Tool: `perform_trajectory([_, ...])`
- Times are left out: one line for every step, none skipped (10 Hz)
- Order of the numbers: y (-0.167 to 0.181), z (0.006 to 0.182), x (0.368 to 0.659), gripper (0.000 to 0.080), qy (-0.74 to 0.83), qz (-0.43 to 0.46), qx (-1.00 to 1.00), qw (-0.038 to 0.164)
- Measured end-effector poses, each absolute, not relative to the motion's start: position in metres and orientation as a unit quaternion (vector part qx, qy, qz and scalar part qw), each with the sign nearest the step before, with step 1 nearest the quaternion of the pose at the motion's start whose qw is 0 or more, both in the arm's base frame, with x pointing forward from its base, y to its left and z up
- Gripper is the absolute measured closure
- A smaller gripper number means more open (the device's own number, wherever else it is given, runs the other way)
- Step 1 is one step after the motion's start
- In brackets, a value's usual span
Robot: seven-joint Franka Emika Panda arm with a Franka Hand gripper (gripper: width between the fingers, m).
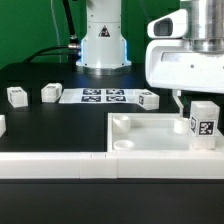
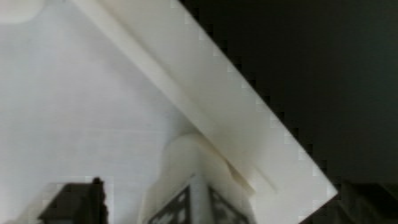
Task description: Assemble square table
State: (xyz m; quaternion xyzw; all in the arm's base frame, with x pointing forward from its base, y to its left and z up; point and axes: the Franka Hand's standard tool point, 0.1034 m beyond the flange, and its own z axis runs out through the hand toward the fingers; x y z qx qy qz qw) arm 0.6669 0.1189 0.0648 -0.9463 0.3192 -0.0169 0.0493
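The gripper (image 2: 132, 205) hangs low over the white plastic square slab with a raised rim (image 1: 150, 135). In the wrist view its two dark fingertips (image 2: 75, 203) stand spread apart. A tagged white leg shows between them, but the gripper is pinching nothing that I can make out. In the exterior view one thin finger reaches down inside the rim on that view's right. Just beside it stands a small white leg with a black-and-white tag (image 1: 205, 122), upright at the slab's corner. The leg stands in the slab's corner socket.

The slab lies on the black table (image 1: 60, 125), seemingly hard against the long white low wall (image 1: 60, 160), with three of its round corner sockets (image 1: 120, 122) facing up and empty and the tagged leg in the fourth. Three more small white legs (image 1: 17, 95) (image 1: 50, 92) (image 1: 148, 99) sit well apart around the flat white marker board (image 1: 103, 96).

My judgement is that this nearest leg already stands in its socket and the step in hand is screwing it in. To do it well:
- Centre the spread fingers on the leg so both meet flat sides.
- Grip it low enough to keep it upright.
- Keep the leg's foot squarely in its socket as it turns.

The wall should brace the slab against sliding.
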Motion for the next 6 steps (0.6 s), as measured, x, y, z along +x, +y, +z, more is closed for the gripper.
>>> perform_trajectory([0.116,0.064,0.667,0.0151,0.266,-0.020,-0.963,0.045])
perform_trajectory([0.109,0.065,0.669,0.0151,0.167,-0.026,-0.985,0.040])
perform_trajectory([0.107,0.067,0.671,0.0151,0.120,-0.029,-0.992,0.036])
perform_trajectory([0.103,0.072,0.675,0.0151,0.012,-0.032,-0.999,0.026])
perform_trajectory([0.103,0.073,0.676,0.0151,-0.029,-0.034,-0.999,0.023])
perform_trajectory([0.103,0.072,0.676,0.0151,-0.020,-0.034,-0.999,0.024])
